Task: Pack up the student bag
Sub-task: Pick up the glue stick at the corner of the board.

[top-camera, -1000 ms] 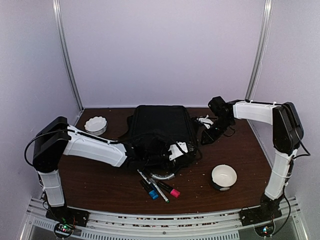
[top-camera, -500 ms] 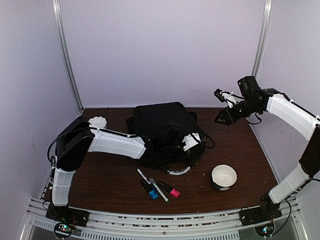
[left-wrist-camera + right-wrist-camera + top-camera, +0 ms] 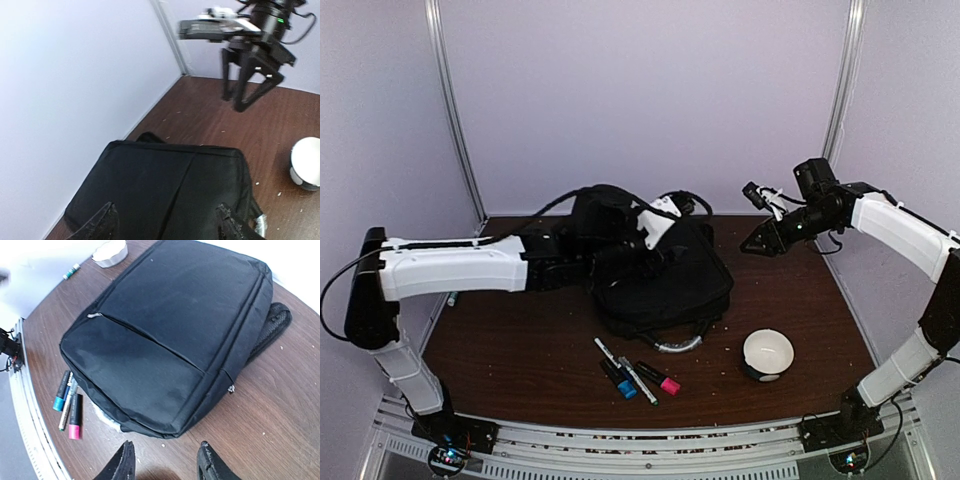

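Note:
The student bag [image 3: 665,285] lies flat in the middle of the table, black, with its grey-trimmed handle [image 3: 676,344] toward the front. The same bag [image 3: 175,335] fills the right wrist view, and its dark cloth [image 3: 165,185] fills the lower part of the left wrist view. My left gripper [image 3: 672,214] hovers over the bag's rear end, and in its own view the left gripper [image 3: 166,226] stands open with nothing between its fingers. My right gripper [image 3: 753,244] hangs in the air right of the bag. Seen from its own wrist, the right gripper [image 3: 165,465] is open and empty over bare wood.
Several markers [image 3: 632,377] lie in front of the bag, among them a pink-capped one [image 3: 75,416]. A white bowl [image 3: 767,352] stands front right. A white dish [image 3: 111,251] and a green marker [image 3: 71,271] sit at the far left. The walls stand close behind.
My left gripper let go, opened wide and rose from the bag's front to above its rear. The bag shifted and turned slightly. The right arm, raised earlier, barely moved in the last half second.

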Controlling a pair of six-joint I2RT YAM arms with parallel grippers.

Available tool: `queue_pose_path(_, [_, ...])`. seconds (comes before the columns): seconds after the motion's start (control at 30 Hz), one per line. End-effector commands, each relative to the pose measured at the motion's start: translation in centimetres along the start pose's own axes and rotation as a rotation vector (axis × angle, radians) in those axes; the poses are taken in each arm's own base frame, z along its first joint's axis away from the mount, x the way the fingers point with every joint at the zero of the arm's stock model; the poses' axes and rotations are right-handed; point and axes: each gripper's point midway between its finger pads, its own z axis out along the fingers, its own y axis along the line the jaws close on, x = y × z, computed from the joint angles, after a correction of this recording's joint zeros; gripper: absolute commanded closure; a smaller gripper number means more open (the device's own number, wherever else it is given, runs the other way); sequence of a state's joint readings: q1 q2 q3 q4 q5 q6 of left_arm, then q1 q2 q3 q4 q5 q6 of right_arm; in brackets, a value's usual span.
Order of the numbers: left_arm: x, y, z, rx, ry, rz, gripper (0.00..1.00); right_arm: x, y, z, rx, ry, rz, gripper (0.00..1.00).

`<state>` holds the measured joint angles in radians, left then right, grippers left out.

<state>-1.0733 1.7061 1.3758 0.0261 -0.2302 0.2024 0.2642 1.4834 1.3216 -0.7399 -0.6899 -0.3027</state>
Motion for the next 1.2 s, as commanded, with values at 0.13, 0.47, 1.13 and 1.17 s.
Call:
queue_pose_path(0.13, [11.9,12.6,-9.3,-0.398,0.410,-0.288,0.33,-0.9,1.3,-0.4,-0.052,-0.070,-0.015,0.57])
queue_pose_path(0.47, [23.9,21.5,-20.6,-0.690,0.706,-0.661,0.32,-0.2,2.3,-0.6,-0.090,-0.070,-0.029,0.56])
queue_pose_path(1.13, [39.9,27.6,-29.5,-0.717,1.056,-1.040,0.33,0.3,4.7,-1.9,-0.178,-0.079,-0.060,0.54])
queue_pose_path(1.17, [40.5,28.0,-29.3,-0.709,1.063,-1.047,0.33,0.3,4.8,-2.0,-0.180,-0.080,-0.061,0.54])
